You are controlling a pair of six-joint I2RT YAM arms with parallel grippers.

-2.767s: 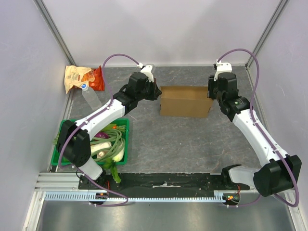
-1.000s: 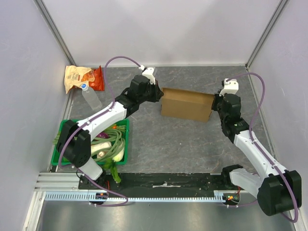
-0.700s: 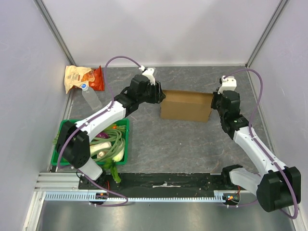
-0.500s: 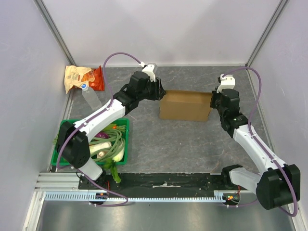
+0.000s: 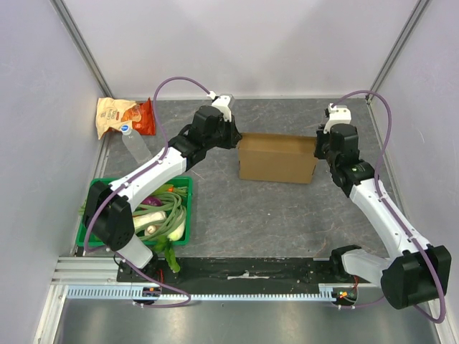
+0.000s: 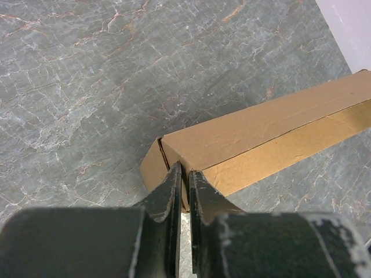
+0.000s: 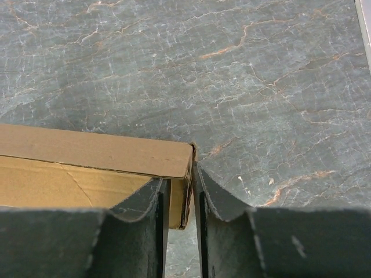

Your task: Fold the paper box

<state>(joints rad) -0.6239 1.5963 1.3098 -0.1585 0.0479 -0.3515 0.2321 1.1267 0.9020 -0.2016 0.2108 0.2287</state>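
Near left, the green crate point(image 5: 189, 208) of vegetables sits as before. Past mid-table, the paper box point(image 5: 276, 159) stands between both arms, slightly skewed to the table now after lying square a few seconds ago. The left gripper point(image 6: 184, 174) has its fingers drawn narrow, pinching the box's left end wall. The right gripper point(image 7: 181, 176) is slightly open around the right end wall and has dipped slightly lower. Far left, the bottle point(image 5: 135, 145) and snack bag point(image 5: 122, 117) haven't budged.

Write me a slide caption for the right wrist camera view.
Right pincer slightly open around the end wall of the paper box, whose top edge runs left over the grey marbled table.
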